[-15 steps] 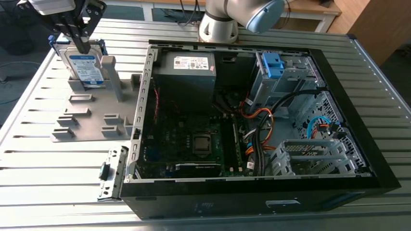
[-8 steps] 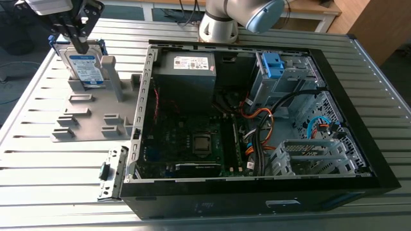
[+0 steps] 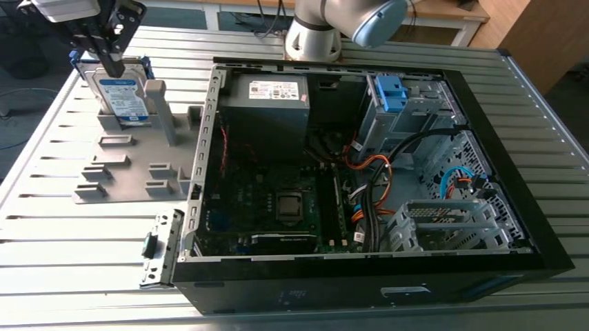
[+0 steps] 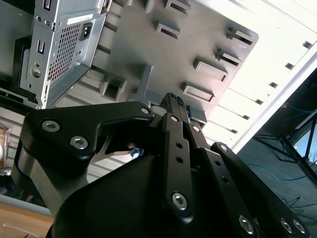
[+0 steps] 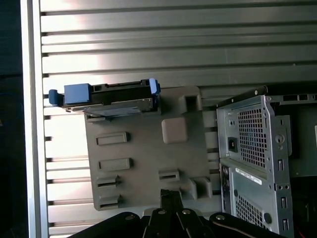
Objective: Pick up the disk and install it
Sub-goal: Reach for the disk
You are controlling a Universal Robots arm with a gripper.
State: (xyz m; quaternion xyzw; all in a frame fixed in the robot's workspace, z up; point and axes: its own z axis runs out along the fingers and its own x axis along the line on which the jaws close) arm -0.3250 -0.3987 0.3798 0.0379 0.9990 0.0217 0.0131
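The disk [image 3: 124, 96] stands on edge in a slot at the back of a grey holder plate [image 3: 129, 172], at the exterior view's left. It is silver-grey with a blue-and-white label and a blue bracket. In the first wrist view I look down on the disk's [image 5: 106, 96] top edge at the far end of the holder plate [image 5: 138, 148]. My gripper [image 3: 114, 67] hangs above the plate with its black fingers drawn together and nothing between them. In the first wrist view the gripper [image 5: 171, 194] is over the plate, apart from the disk. The second wrist view shows the gripper [image 4: 173, 98] above the holder plate [image 4: 148, 44].
An open black computer case [image 3: 368, 172] lies on the slatted metal table [image 3: 55, 241], right of the plate. Inside are a grey power supply [image 3: 267, 96], a silver drive cage with a blue latch [image 3: 391, 93], a motherboard and cables. The arm's base [image 3: 318, 34] stands behind the case.
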